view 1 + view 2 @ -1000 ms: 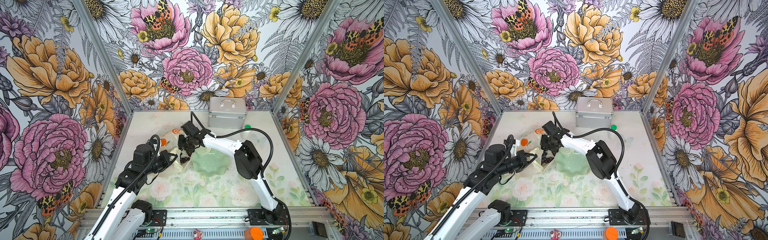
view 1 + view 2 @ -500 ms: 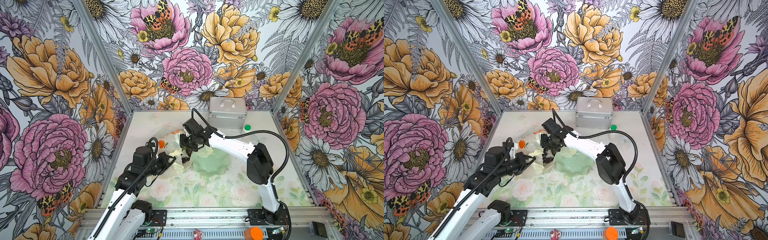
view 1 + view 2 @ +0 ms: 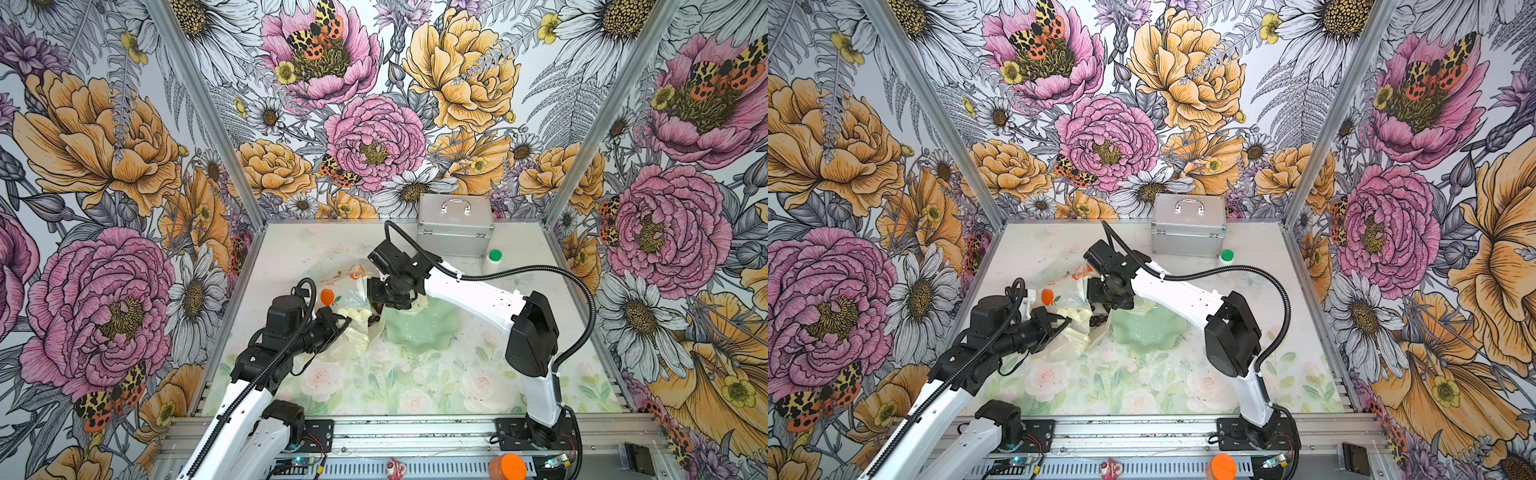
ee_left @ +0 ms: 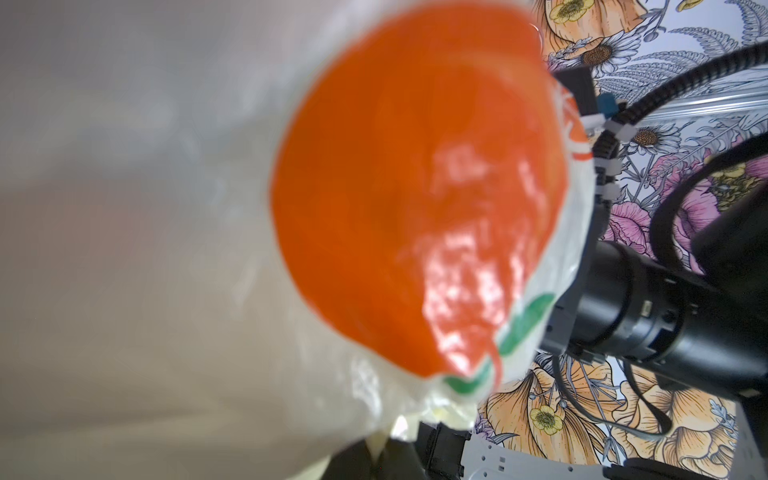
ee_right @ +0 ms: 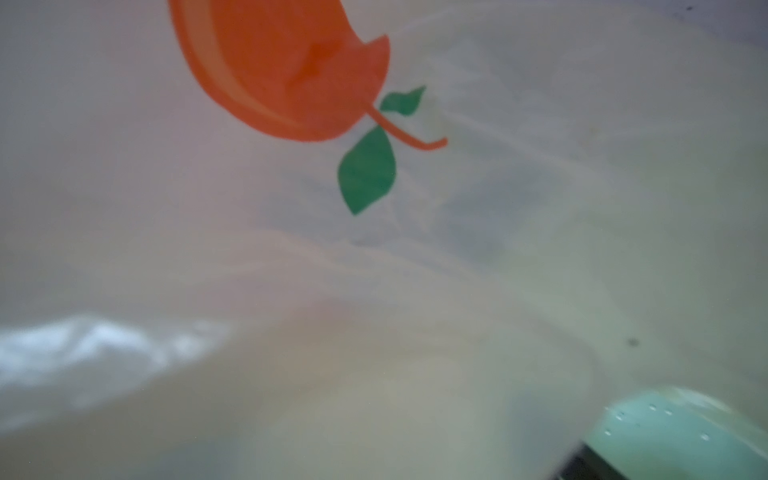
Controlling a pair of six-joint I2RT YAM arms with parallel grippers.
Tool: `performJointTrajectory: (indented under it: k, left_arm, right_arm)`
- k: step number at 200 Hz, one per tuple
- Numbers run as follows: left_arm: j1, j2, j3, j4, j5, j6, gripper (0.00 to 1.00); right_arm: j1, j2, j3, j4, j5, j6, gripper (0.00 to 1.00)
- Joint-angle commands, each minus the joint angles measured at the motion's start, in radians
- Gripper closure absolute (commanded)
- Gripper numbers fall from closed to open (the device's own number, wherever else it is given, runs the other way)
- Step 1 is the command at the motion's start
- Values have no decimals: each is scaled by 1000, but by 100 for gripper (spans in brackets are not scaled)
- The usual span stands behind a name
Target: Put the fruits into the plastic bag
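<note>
Left claw: the left gripper (image 3: pixel 345 322) is pinched tight on a cream fold of the plastic bag (image 3: pixel 349 291), lifting its mouth off the table.
Right claw: the right gripper (image 3: pixel 381 300) hangs over that mouth, jaws spread wide, with nothing seen between them.
Fruit: a dark grape bunch (image 3: pixel 374 318) lies at the opening, just beside the scalloped dish (image 3: pixel 419 332). Whether it sits inside the film cannot be told, and no other fruits can be made out.
Doing it well: likely best to hold the fold high and taut, so the slack film does not fall shut over the opening.
Materials: the film is thin, translucent, crumpled and glossy, with a printed orange (image 4: pixel 415 187). The dish is smooth, pale green and wavy-rimmed. A ribbed metal case (image 3: pixel 455 232) stands behind.
</note>
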Motion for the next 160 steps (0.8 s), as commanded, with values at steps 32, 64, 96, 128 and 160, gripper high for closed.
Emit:
performJointTrajectory:
  k: [32, 64, 96, 128, 160]
  left_arm:
    - [4, -8, 17, 6, -52, 1, 100]
    - [13, -9, 13, 5, -53, -5, 100]
    - [25, -14, 5, 9, -57, -11, 100]
    - [35, -7, 6, 22, -59, -18, 100]
    - [47, -3, 6, 27, -59, -18, 100]
  right_arm:
    - [16, 62, 262, -525, 225, -84, 1]
    - [27, 94, 431, -684, 365, -89, 0]
    - [40, 73, 548, -773, 585, -52, 1]
    - [34, -126, 323, -610, 765, -17, 1]
    - [-72, -407, -185, -140, 524, -52, 2]
